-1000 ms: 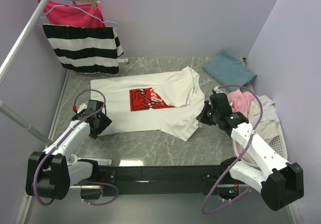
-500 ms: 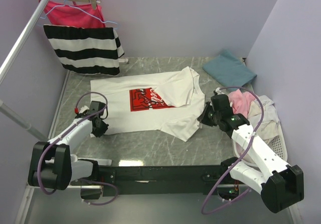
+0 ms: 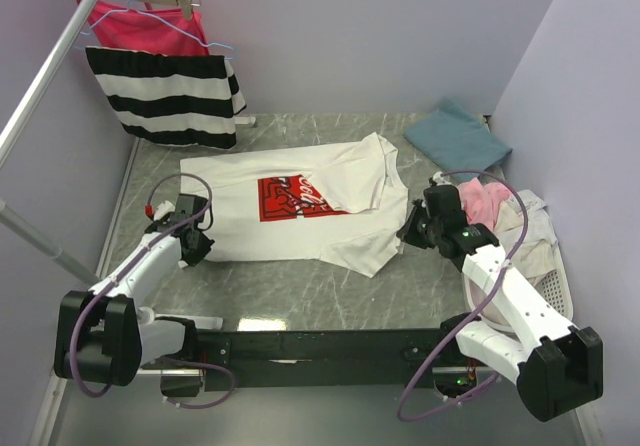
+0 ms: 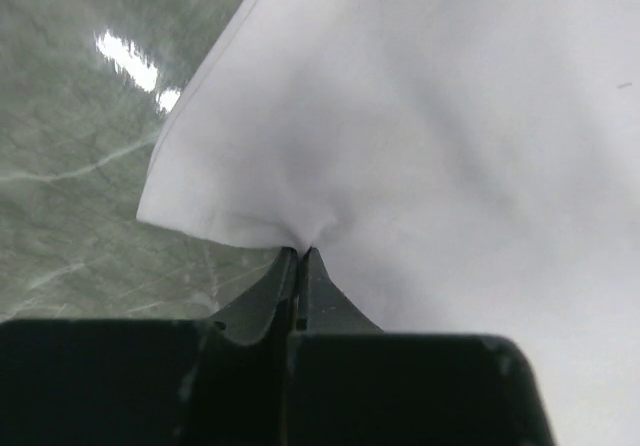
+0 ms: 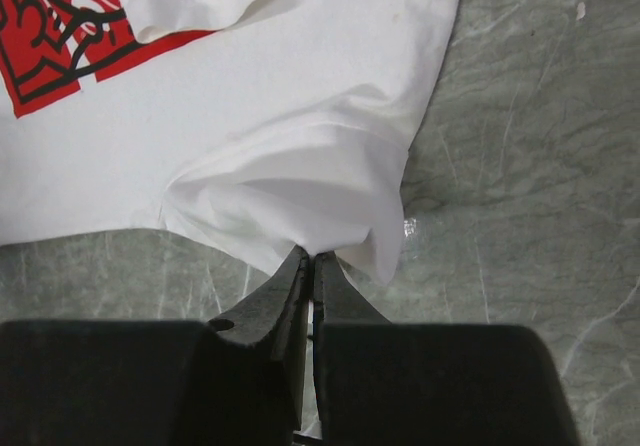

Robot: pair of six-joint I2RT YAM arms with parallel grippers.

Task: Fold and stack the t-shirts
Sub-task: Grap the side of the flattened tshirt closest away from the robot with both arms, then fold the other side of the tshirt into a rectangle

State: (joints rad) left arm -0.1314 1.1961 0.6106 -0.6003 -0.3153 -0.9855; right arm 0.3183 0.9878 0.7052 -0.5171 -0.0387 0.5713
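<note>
Left end effector point(image 4: 302, 251): pinched shut on a hem corner of the white cotton t-shirt with red square print point(image 4: 450, 116), and the cloth puckers at its tips. Right end effector point(image 5: 310, 256): closed on a bunched edge of the same shirt, which lies spread between the two.

The right wrist view shows print detail: white script on red, too cropped to read.

Overhead view: one folded teal-blue tee point(image 3: 460, 138) beyond the right end effector. A pink-and-pale cloth heap point(image 3: 487, 206) lies just beside it, count unclear. Grey marble worktop point(image 3: 300, 286) beneath.
</note>
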